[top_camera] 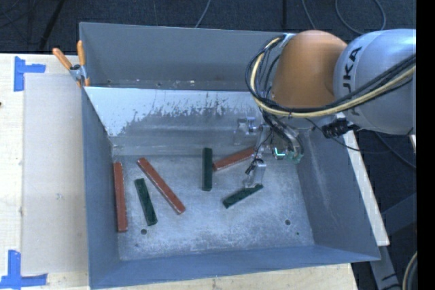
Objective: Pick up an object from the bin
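Progress is slight: nothing is off the bin [204, 234] floor. My gripper [254, 173] hangs between a brown bar [233, 160] and a dark green bar [242, 196], right of centre; its width I cannot tell. Grasp and lift remain.

Arm [380, 78] in frm R, orange wrist cover [306, 71] up, end effector [254, 172] angled down-left.
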### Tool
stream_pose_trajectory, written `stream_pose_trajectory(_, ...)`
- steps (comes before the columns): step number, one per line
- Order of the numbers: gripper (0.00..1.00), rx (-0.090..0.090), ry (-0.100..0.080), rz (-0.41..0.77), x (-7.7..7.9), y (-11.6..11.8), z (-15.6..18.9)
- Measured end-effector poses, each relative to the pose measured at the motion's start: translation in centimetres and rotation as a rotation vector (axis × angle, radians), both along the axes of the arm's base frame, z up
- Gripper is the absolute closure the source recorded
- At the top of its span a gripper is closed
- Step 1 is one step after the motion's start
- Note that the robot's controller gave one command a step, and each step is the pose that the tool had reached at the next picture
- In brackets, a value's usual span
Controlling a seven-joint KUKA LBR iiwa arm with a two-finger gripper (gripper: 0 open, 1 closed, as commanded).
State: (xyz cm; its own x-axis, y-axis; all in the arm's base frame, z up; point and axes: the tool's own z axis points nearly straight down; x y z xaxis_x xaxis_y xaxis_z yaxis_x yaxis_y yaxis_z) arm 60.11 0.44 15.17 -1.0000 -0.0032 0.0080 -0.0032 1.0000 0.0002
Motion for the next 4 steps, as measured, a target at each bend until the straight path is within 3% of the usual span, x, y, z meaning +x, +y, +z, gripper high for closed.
stream_pose_trajectory(1, 0.00, 0.001, -0.010, 0.041, -1.6, 4.3, -8.2)
stream_pose_trajectory(2, 1.00, 0.001, -0.023, 0.039, -1.2, 4.3, -7.7)
stream_pose_trajectory(3, 1.00, -0.002, -0.013, 0.026, -2.0, -1.0, -3.3)
stream_pose_trajectory(4, 0.00, 0.000, -0.009, 0.030, -2.1, -0.8, -3.6)
